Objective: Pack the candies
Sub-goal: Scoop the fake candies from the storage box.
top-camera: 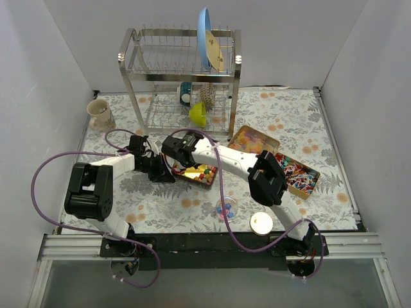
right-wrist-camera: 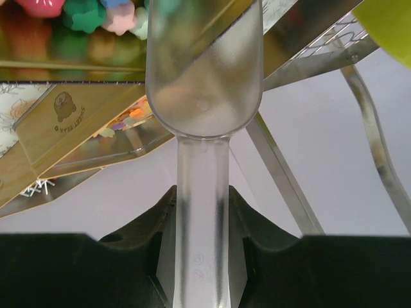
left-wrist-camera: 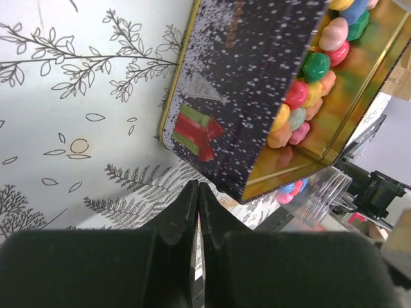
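A dark blue tin (top-camera: 196, 173) with a gold inside holds bright multicoloured candies (left-wrist-camera: 307, 90). My left gripper (top-camera: 157, 168) is shut and empty, its tips (left-wrist-camera: 198, 189) just below the tin's outer wall (left-wrist-camera: 237, 96). My right gripper (top-camera: 183, 151) is shut on the handle of a clear plastic scoop (right-wrist-camera: 202, 192). The scoop's bowl (right-wrist-camera: 204, 70) points into the tin at the candies (right-wrist-camera: 83, 13). A tin of orange-yellow rounds (top-camera: 253, 140) and a tin of red-white-blue wrapped candies (top-camera: 297, 174) lie to the right. A small clear cup (top-camera: 226, 208) holds a few candies.
A round gold lid (top-camera: 261, 222) lies near the front. A metal dish rack (top-camera: 183, 77) at the back holds a blue plate (top-camera: 209, 40) and a yellow-green bowl (top-camera: 199, 114). A mug (top-camera: 99, 114) stands at the back left.
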You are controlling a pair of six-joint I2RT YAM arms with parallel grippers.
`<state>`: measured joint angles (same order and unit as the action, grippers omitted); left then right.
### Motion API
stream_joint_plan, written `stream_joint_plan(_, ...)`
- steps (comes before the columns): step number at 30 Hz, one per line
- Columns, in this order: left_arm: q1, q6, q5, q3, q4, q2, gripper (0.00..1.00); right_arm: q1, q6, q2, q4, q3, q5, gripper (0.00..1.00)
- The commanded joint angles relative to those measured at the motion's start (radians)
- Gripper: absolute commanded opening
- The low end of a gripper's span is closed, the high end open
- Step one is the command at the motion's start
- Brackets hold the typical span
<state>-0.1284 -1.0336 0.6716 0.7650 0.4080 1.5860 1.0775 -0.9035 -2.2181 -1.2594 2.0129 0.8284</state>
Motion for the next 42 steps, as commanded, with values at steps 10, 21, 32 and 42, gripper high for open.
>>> stream_joint_plan(10,-0.005,-0.005,0.075,0.033,-0.028,0.084,0.00,0.036,-0.107,0.098,0.132,-0.118,-0.204,0.01)
stream_joint_plan(21,-0.005,0.009,0.109,0.025,-0.031,0.094,0.00,-0.060,-0.198,0.115,0.234,-0.178,-0.261,0.01)
stream_joint_plan(32,-0.005,0.017,0.131,0.065,-0.031,0.124,0.00,-0.050,-0.342,0.107,0.278,-0.229,-0.308,0.01)
stream_joint_plan(42,-0.005,0.000,0.190,0.060,-0.071,0.127,0.00,0.004,-0.377,0.075,0.295,-0.223,-0.305,0.01)
